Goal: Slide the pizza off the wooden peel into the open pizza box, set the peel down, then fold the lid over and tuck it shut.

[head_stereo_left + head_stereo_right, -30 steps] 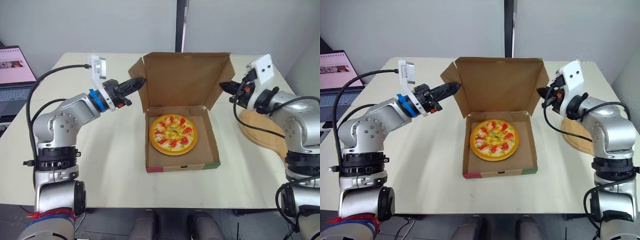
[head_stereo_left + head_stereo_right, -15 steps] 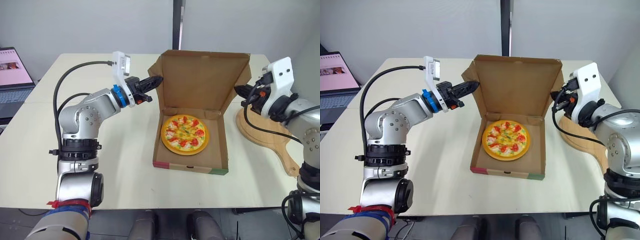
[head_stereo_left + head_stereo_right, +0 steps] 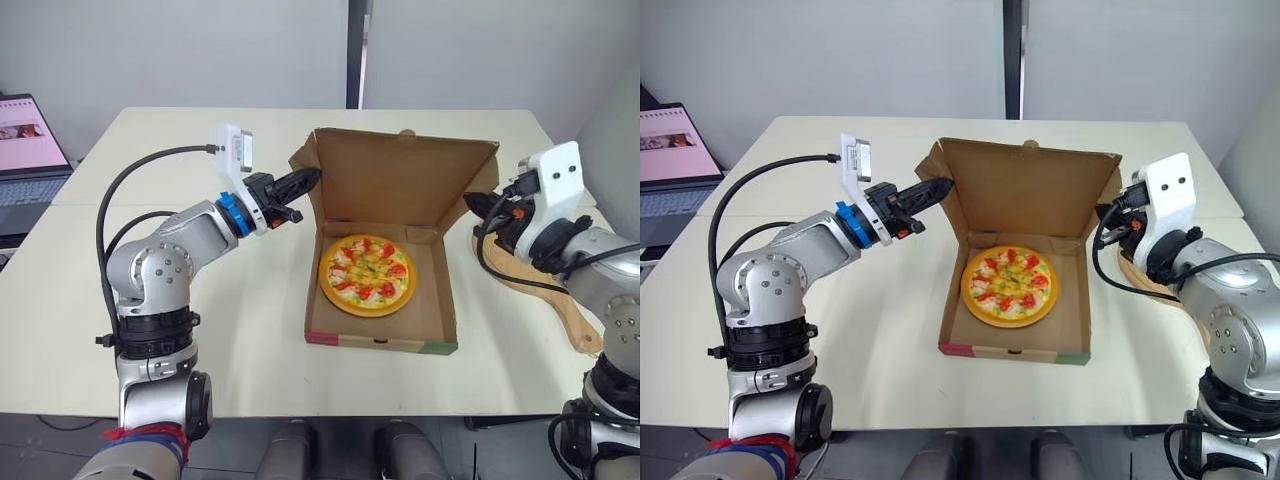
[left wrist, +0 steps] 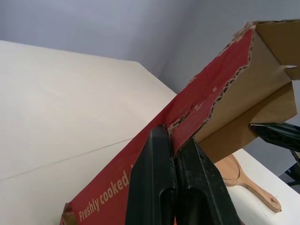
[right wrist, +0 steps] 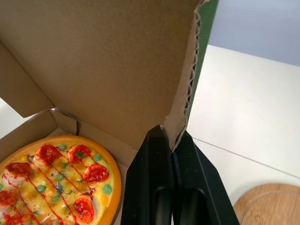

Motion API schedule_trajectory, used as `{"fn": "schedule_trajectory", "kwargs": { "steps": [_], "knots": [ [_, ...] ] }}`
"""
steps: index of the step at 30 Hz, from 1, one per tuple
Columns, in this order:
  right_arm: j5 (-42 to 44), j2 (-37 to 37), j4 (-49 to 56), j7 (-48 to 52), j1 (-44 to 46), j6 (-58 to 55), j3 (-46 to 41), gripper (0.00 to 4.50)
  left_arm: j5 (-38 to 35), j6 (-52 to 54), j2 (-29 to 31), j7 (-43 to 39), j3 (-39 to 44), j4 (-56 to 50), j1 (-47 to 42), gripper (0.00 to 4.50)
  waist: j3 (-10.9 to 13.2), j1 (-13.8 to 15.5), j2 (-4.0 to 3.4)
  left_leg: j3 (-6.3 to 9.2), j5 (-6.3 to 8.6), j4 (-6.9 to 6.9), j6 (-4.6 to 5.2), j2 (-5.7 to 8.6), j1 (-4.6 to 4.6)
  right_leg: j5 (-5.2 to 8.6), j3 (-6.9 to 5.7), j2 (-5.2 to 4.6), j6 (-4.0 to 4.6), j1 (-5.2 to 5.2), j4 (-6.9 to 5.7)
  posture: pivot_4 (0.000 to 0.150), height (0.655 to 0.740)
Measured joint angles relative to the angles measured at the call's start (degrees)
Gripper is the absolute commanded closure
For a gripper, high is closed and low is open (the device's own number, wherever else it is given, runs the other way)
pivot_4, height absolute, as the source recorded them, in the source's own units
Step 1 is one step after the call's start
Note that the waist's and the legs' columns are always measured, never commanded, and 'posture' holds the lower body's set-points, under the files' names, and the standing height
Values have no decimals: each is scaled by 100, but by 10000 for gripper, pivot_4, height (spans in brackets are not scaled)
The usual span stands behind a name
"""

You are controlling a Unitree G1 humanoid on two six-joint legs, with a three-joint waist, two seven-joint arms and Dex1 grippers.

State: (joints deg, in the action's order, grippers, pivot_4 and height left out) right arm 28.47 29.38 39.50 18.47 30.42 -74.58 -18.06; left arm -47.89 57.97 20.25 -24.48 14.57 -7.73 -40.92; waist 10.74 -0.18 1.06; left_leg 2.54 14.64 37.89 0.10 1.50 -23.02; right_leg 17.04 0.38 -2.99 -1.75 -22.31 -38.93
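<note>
The pizza point(image 3: 365, 275) lies flat in the open cardboard box point(image 3: 440, 325) at the table's middle. Its lid point(image 3: 400, 185) stands up at the back and leans forward over the pizza. My left gripper point(image 3: 305, 182) is shut on the lid's left edge, at the red printed outer side point(image 4: 197, 108). At the opposite side my right gripper point(image 3: 475, 205) is shut on the lid's right edge point(image 5: 185, 84). The wooden peel point(image 3: 560, 300) rests on the table to the right of the box, partly behind my right arm.
A laptop point(image 3: 20, 150) with a lit screen sits beyond the table's far left corner. The tabletop point(image 3: 250, 320) in front of and left of the box is bare. The peel's handle point(image 4: 243, 180) points toward the table's right edge.
The lid has tipped forward and lower over the pizza, with both grippers moving along with its two edges. The box has also shifted.
</note>
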Motion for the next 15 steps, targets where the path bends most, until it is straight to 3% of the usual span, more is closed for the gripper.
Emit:
{"fn": "schedule_trajectory", "kwargs": {
  "steps": [15],
  "knots": [
    [-15,-563,915,-390,-1091,185,39,44927,-734,370,-242,759,310,-932,978,45000,-1,-8,0,1,0,-2,-1,-1,9,0,2,4,-1,5,-2,1500,7400]
  ]
}}
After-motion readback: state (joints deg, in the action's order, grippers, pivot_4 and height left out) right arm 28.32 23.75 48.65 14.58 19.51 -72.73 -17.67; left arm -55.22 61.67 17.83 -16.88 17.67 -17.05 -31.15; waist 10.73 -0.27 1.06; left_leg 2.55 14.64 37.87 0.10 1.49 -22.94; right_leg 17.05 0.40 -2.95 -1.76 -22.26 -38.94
